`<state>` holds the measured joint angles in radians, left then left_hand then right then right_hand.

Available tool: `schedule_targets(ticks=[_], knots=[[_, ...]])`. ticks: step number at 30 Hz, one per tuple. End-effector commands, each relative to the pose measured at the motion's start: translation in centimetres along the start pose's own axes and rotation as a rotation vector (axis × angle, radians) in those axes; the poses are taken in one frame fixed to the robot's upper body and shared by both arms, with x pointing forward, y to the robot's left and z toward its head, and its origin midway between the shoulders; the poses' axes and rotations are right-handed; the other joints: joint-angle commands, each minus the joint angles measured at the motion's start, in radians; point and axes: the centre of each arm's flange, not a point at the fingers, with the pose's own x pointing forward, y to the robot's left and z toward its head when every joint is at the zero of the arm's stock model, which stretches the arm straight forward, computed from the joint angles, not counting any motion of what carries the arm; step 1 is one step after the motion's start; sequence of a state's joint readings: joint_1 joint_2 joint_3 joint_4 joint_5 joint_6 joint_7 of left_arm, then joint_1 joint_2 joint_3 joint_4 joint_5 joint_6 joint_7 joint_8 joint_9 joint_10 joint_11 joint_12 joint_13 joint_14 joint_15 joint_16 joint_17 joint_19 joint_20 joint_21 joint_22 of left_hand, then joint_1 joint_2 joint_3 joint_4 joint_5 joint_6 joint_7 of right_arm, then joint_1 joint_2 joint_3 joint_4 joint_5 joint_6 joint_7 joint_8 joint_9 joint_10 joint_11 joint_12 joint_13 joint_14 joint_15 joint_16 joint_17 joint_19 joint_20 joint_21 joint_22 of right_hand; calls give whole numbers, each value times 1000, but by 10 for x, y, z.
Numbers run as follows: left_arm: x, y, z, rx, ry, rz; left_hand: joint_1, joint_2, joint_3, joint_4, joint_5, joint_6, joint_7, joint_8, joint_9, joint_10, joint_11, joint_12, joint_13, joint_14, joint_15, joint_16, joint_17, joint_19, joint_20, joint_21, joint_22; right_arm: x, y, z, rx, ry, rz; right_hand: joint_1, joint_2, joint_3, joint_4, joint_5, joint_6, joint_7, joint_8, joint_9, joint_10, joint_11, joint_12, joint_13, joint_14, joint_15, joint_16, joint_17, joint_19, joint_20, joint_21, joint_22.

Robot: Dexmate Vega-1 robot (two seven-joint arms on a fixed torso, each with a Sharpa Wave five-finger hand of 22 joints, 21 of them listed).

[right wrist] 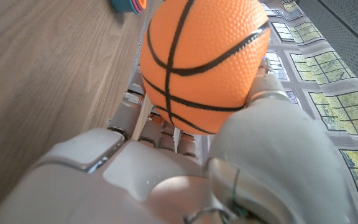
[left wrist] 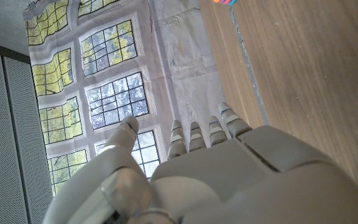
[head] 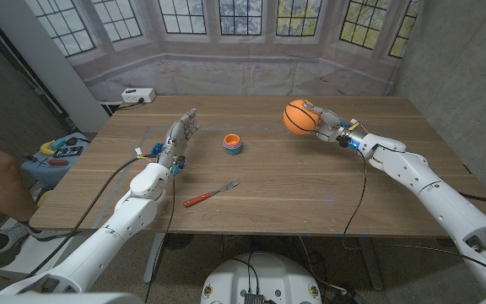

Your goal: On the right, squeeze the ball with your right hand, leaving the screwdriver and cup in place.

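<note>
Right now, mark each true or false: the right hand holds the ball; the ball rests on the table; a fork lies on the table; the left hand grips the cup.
1. The right hand holds the ball. True.
2. The ball rests on the table. False: it is held up off the wood.
3. A fork lies on the table. True.
4. The left hand grips the cup. False: the cup stands apart from it.

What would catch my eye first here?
The orange ball, gripped by the robot's right hand above the table's far right part. Next, the stacked colourful cups mid-table and a red-handled fork nearer the front, with the left hand empty, fingers pointing forward.
</note>
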<state>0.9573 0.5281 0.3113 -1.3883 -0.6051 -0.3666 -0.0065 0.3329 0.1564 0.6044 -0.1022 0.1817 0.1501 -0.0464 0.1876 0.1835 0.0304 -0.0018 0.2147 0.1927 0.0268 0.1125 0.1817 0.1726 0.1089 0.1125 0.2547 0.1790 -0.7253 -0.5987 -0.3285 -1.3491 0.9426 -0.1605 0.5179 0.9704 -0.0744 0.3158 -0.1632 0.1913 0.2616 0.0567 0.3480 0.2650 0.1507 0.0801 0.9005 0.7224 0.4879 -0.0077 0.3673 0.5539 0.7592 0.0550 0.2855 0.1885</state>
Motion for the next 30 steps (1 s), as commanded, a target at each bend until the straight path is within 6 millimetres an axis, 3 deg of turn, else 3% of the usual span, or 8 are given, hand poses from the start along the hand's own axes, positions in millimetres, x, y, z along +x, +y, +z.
schedule_targets(ticks=[1, 16, 30], knots=[[-3, 1, -1, -6, 0, 8, -7, -1, 8, 1, 7, 6, -1, 2, 4, 10, 1, -2, 3, 8, 2, 0, 1, 13, 0, -4, 2, 4, 2, 0, -3, 10, -23, 53, 30, 4, -7, 8, 22, -1, 8, 3, 23, 2, 9, 0, 68, -48, 9, 5, 65, -62, 11, 6], [-7, 0, 1, -11, -5, 10, -8, 0, 9, 1, 7, 7, 0, 3, 4, 9, 2, -2, 3, 8, 3, 0, 1, 14, 0, -7, 2, 2, 3, -5, 11, 16, -96, 110, 35, 7, -6, 8, 110, -3, 24, -1, 108, -27, 38, -15, 159, -87, 42, 26, 121, -118, 39, 10], [-12, 1, 2, -15, -1, 5, -9, 0, 10, 1, 7, 8, 0, 3, 4, 9, 3, -3, 3, 9, 3, 0, 2, 16, 0, -9, 2, 2, 8, -9, 29, 32, -163, 206, 48, 18, -12, 8, 207, -26, 44, -4, 208, -73, 67, -40, 263, -157, 74, 51, 187, -171, 83, 16]])
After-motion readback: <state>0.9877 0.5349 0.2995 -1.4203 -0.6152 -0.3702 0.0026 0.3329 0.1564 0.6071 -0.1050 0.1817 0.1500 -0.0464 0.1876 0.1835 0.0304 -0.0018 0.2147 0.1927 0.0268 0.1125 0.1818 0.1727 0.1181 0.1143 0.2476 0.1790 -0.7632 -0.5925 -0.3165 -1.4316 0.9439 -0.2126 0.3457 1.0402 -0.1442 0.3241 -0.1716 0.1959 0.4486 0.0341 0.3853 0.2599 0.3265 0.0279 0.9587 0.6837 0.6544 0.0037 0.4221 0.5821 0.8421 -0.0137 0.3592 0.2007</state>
